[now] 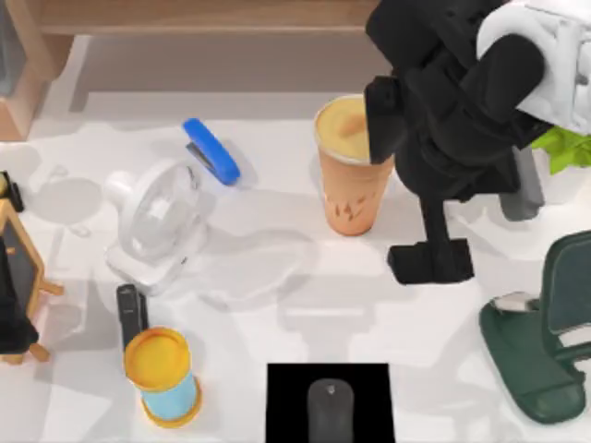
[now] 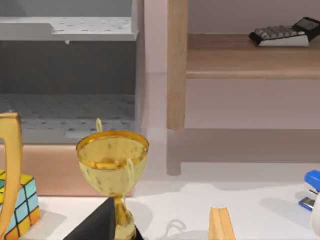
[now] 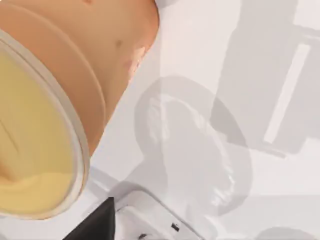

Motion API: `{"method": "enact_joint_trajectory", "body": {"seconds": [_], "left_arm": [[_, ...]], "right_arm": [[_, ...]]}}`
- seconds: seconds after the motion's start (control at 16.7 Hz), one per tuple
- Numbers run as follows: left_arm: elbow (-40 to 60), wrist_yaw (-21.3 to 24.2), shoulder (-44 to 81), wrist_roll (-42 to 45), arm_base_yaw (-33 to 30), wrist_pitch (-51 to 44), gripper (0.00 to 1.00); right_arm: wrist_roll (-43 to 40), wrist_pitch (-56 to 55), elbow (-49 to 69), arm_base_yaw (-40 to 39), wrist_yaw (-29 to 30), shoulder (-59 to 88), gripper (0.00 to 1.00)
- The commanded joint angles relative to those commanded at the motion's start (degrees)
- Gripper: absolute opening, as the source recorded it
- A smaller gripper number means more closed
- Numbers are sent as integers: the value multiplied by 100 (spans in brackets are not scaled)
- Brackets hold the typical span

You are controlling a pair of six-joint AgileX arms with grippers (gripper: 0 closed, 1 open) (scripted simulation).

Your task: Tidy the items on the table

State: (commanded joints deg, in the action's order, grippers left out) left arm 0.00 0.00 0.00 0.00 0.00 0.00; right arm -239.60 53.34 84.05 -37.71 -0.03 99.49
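Observation:
The tall orange cup [image 1: 351, 171] with its yellow-orange lid stands upright at the back middle of the white table [image 1: 277, 305]. My right gripper [image 1: 380, 125] hangs at the lid's right edge. I cannot tell whether it touches the cup. The right wrist view has the cup [image 3: 75, 90] very close, beside a dark tip of the gripper [image 3: 102, 225]. The dark grey mouse [image 1: 330, 406] lies on a black pad [image 1: 286, 397] at the front edge. A dark part of my left gripper [image 2: 100, 225] shows near a gold trophy [image 2: 112, 160].
A blue stapler [image 1: 211, 150], a white fan [image 1: 157, 221], a small black stapler [image 1: 131, 314] and a blue cup with a yellow lid [image 1: 164, 374] lie left. A green stand [image 1: 540, 360] sits right. A black finger of my right gripper shows under my right arm.

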Motion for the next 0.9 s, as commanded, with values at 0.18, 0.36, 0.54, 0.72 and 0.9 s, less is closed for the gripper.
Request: {"method": "enact_joint_trajectory", "body": {"seconds": [0.18, 0.36, 0.54, 0.72, 0.9], "left_arm": [[0, 0, 0, 0, 0, 0, 100], [0, 0, 0, 0, 0, 0, 100], [0, 0, 0, 0, 0, 0, 100], [0, 0, 0, 0, 0, 0, 100], [0, 0, 0, 0, 0, 0, 100]], "right_arm": [[2054, 102, 68, 681, -10, -320, 100], [4172, 233, -24, 1349, -39, -571, 100], [6320, 376, -289, 1973, -75, -749, 100], [8486, 506, -768, 2602, -97, -953, 100], [10913, 590, -1402, 3258, -98, -1250, 100]]}}
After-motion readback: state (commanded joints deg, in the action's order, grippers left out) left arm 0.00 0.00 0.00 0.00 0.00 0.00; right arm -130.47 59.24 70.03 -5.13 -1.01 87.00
